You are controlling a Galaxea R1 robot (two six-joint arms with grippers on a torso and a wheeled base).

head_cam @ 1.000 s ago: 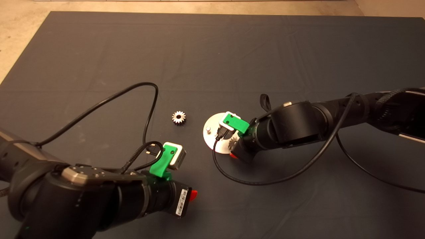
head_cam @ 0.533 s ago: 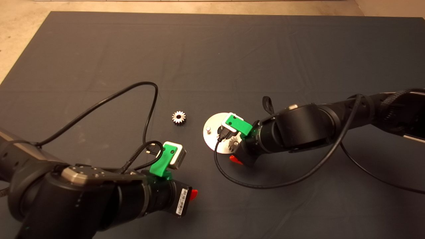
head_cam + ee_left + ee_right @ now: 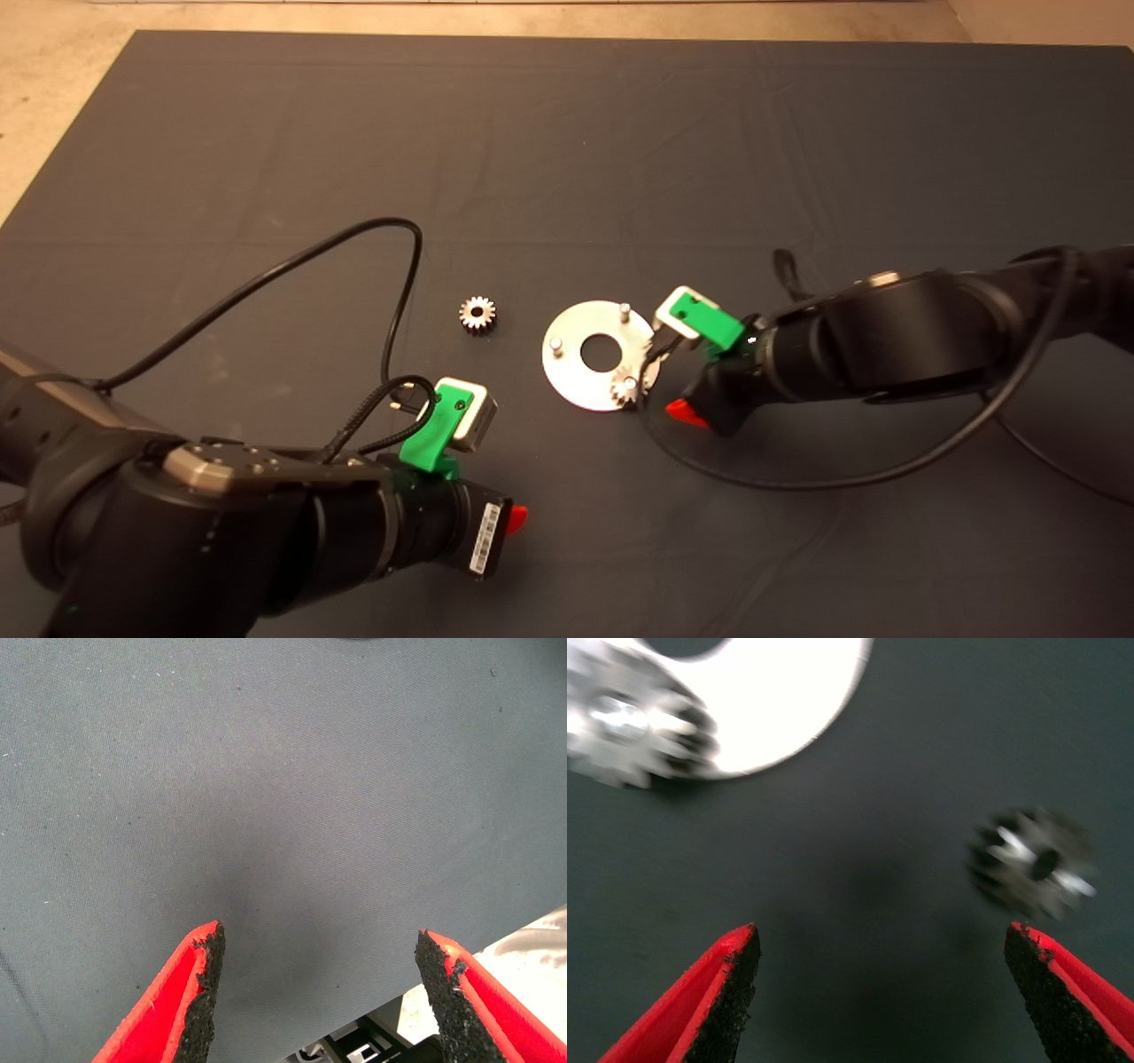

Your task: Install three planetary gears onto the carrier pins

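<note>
The round silver carrier plate point(image 3: 576, 379) lies mid-mat with three pins. One planetary gear point(image 3: 625, 386) sits on the pin nearest the right arm; it also shows in the right wrist view point(image 3: 629, 722) on the plate point(image 3: 788, 700). Two pins point(image 3: 625, 310) point(image 3: 555, 346) are bare. A second gear point(image 3: 477, 314) lies on the mat left of the plate. A third gear point(image 3: 1032, 864) lies loose on the mat in the right wrist view; the head view does not show it. My right gripper point(image 3: 687, 410) point(image 3: 881, 935) is open and empty, just right of the plate. My left gripper point(image 3: 516, 520) point(image 3: 319, 943) is open and empty over bare mat.
A black cable point(image 3: 390, 232) from the left arm loops across the mat near the loose gear. Another cable point(image 3: 797, 483) trails below the right arm. The dark mat point(image 3: 567, 133) ends at pale floor point(image 3: 53, 89) on the far and left sides.
My right gripper has drawn back to the right, off the plate, and a gear now shows seated on the near pin. The left arm has not moved.
</note>
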